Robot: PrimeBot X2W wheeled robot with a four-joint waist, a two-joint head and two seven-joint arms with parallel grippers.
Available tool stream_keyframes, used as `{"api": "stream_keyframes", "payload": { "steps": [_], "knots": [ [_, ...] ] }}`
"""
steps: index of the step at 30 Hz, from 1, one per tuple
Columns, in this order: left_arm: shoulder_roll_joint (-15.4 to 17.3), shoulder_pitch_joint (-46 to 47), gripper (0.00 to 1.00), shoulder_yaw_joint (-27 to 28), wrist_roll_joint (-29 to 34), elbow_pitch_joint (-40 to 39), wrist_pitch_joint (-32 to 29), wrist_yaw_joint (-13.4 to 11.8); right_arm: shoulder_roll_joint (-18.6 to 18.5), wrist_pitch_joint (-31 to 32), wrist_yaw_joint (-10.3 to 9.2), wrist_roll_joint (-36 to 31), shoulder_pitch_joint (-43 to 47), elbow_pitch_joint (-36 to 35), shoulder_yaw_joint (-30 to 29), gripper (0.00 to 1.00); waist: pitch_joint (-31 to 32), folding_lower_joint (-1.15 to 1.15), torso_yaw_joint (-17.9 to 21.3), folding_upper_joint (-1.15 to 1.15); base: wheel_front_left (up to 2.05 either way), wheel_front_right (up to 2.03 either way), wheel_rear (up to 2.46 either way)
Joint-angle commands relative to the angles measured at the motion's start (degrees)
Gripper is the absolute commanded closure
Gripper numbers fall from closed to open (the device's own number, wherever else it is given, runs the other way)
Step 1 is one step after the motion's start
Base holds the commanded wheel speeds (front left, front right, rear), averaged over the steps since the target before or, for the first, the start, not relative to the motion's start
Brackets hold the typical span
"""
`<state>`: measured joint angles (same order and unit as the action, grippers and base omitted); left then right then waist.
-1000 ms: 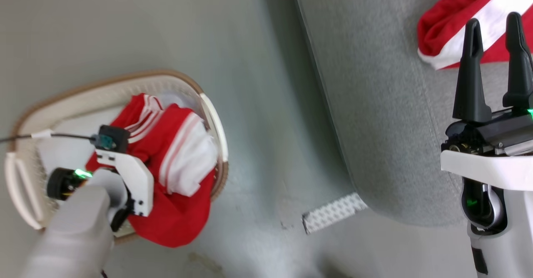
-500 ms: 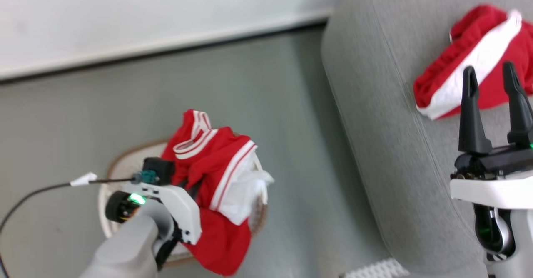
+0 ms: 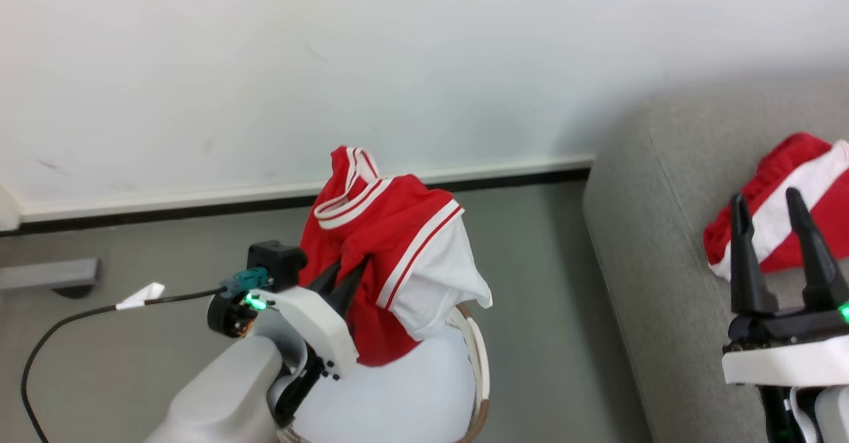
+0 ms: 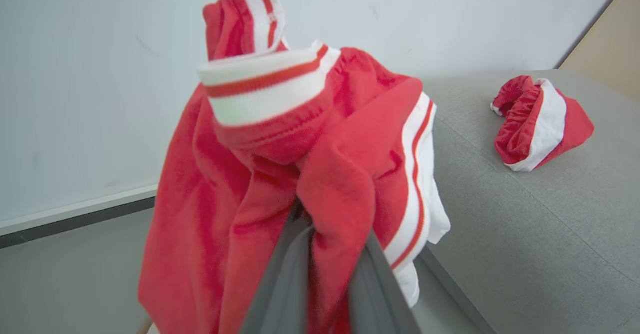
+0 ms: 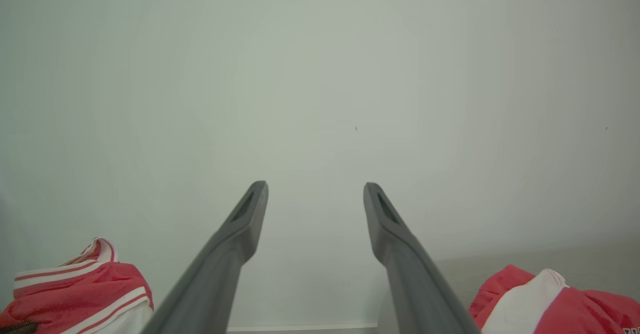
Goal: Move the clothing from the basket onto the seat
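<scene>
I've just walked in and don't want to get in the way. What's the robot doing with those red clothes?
The robot's left gripper is shut on a red sleeveless sports jersey with white striped trim, holding it up over the small cream plastic laundry basket with the brown rim. Its right gripper is open and holds nothing, poised over the large light grey fabric sofa. Another red and white garment already lies on that sofa.

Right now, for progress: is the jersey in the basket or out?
Out: the jersey hangs from the shut left jaws above the basket.
</scene>
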<state>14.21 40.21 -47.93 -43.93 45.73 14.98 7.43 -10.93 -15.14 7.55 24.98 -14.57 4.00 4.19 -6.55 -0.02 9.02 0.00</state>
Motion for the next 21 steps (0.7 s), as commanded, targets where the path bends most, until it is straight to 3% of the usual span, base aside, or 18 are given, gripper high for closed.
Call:
{"api": "stream_keyframes", "payload": {
  "steps": [1,12,21],
  "knots": [
    [0.6,-0.9,1.00,1.1,1.2,-2.5,0.2,-0.6,-0.5,0.0,-0.13,0.7,1.4,0.6,0.5,0.00,3.3,0.02,-2.8,0.00,0.00,0.00,0.00],
    [2.7,-2.1,1.00,4.6,4.5,-17.3,0.2,-3.3,-0.5,0.0,-0.13,2.0,4.2,2.9,4.1,0.00,6.9,0.02,-4.5,0.00,0.00,0.00,0.00],
    [5.0,-3.5,1.00,5.3,4.4,-24.1,-1.3,-5.8,0.0,0.0,-0.13,2.5,4.2,3.9,6.3,0.00,7.3,0.02,-4.2,0.00,0.00,0.00,0.00]
  ]
}}
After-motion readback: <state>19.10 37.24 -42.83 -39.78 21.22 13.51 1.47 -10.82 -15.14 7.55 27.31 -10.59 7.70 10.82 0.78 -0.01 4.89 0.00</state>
